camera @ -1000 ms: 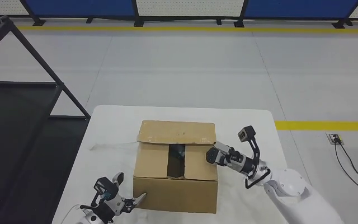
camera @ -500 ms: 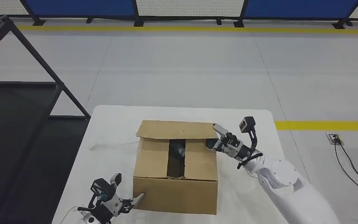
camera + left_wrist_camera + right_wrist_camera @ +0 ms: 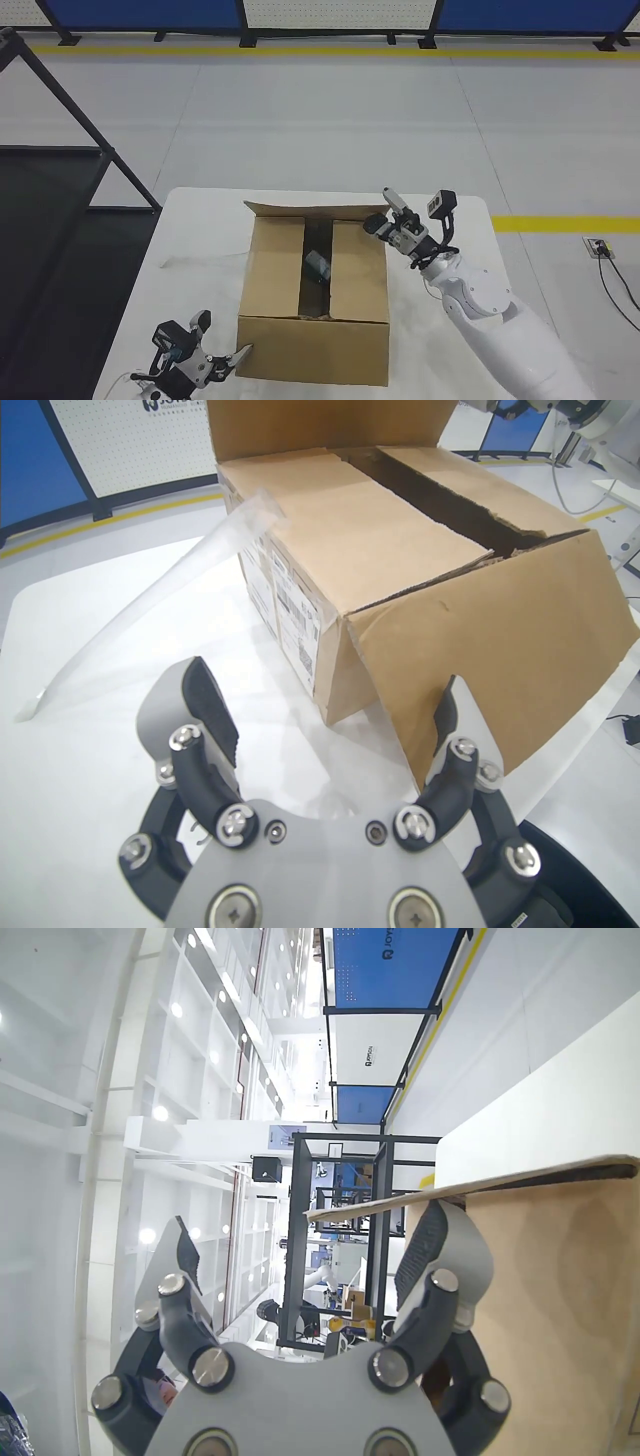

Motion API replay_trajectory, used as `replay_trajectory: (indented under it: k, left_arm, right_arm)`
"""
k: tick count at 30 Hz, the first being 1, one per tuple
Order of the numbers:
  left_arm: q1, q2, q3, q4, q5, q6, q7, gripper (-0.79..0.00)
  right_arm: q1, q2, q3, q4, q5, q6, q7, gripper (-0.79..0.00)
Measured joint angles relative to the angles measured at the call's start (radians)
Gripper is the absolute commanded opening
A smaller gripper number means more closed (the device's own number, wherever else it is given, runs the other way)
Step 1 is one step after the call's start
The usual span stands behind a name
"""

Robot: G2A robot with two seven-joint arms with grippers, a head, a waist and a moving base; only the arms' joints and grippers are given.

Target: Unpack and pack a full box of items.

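A brown cardboard box (image 3: 315,300) stands in the middle of the white table (image 3: 200,225). Its far flap (image 3: 315,210) stands upright. The two long top flaps lie nearly flat, and a dark item (image 3: 318,265) shows in the gap between them. My right gripper (image 3: 385,217) is open at the box's far right corner; one finger (image 3: 430,1238) rests against the raised flap (image 3: 550,1268), with nothing between the fingers. My left gripper (image 3: 225,362) is open and low by the box's front left corner (image 3: 345,620), holding nothing (image 3: 330,710).
A loose strip of clear tape (image 3: 150,595) trails from the box's left side onto the table (image 3: 200,258). A black metal frame (image 3: 60,200) stands off the table's left edge.
My right gripper has moved from the box's right side toward the far right corner, and the far flap has swung from flat to upright. My left gripper has drifted slightly toward the table's front.
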Motion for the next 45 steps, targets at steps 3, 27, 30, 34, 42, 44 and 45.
replay_trajectory:
  k: [3, 27, 30, 34, 42, 44, 45]
  left_arm:
    - [0.000, 0.000, 0.000, 0.000, 0.000, 0.000, 0.000, 0.000]
    - [0.056, 0.002, -0.044, -0.005, -0.021, 0.038, 0.054, 0.000]
    - [0.066, 0.002, -0.051, -0.002, -0.025, 0.038, 0.063, 0.000]
    - [0.069, 0.002, -0.053, -0.003, -0.027, 0.038, 0.065, 0.000]
    - [0.068, 0.003, -0.048, -0.008, -0.020, 0.040, 0.066, 0.000]
    - [0.067, 0.003, -0.047, -0.009, -0.017, 0.039, 0.065, 0.000]
    - [0.067, 0.003, -0.045, -0.008, -0.015, 0.039, 0.064, 0.000]
  right_arm:
    - [0.000, 0.000, 0.000, 0.000, 0.000, 0.000, 0.000, 0.000]
    - [0.307, -0.217, -0.231, 0.336, 0.027, 0.095, -0.322, 0.000]
    - [0.341, -0.248, -0.246, 0.418, 0.048, 0.122, -0.305, 0.000]
    - [0.371, -0.280, -0.259, 0.501, 0.055, 0.165, -0.280, 0.000]
    - [0.412, -0.321, -0.268, 0.612, 0.022, 0.255, -0.223, 0.000]
    - [0.415, -0.328, -0.262, 0.627, 0.019, 0.255, -0.218, 0.000]
    - [0.418, -0.331, -0.258, 0.638, 0.017, 0.256, -0.214, 0.000]
